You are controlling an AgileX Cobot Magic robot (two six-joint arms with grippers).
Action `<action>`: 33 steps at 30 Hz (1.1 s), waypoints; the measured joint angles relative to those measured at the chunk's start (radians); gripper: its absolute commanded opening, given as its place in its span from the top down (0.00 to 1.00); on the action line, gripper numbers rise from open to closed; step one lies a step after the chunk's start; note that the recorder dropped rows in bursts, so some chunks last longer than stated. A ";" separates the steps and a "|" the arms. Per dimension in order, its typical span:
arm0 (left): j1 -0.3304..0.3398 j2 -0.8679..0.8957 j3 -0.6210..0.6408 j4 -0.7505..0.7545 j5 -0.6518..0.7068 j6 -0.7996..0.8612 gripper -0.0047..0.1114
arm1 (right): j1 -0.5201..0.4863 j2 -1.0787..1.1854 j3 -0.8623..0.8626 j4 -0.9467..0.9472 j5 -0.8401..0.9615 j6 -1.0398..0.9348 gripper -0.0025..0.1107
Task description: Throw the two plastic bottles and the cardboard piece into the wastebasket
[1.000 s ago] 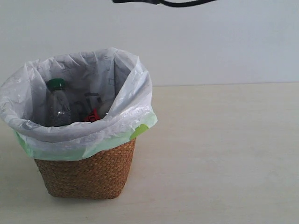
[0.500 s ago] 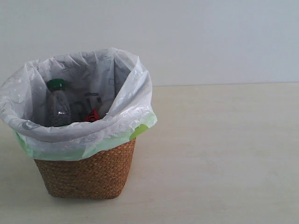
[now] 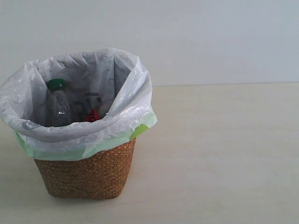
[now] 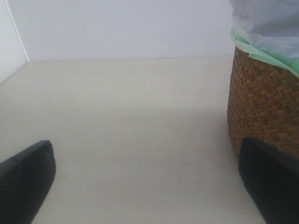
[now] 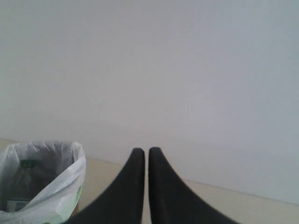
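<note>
Inside the wastebasket [image 3: 86,172] the green-capped bottle [image 3: 58,105] stands upright with the smaller bottle [image 3: 92,115] beside it; the cardboard piece is hidden. The left gripper [image 4: 147,184], jaws spread and empty, sits low beside the wastebasket. The right gripper [image 5: 146,161], pressed together on nothing, is well apart. Any withdrawal should avoid snagging the bag liner [image 3: 133,93].
</note>
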 measured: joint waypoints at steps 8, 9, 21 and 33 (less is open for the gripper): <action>0.000 0.000 0.000 0.000 0.000 0.000 0.03 | 0.000 -0.342 0.258 0.000 -0.110 -0.006 0.98; 0.000 0.000 0.000 0.000 0.000 0.000 0.03 | 0.000 -0.359 0.273 0.000 -0.107 -0.006 0.98; 0.000 0.000 0.000 0.000 0.000 0.000 0.03 | 0.000 -0.463 0.315 0.000 0.020 -0.006 0.98; 0.000 0.000 0.000 0.000 0.000 0.000 0.03 | 0.000 -0.463 0.315 0.001 0.024 -0.006 0.98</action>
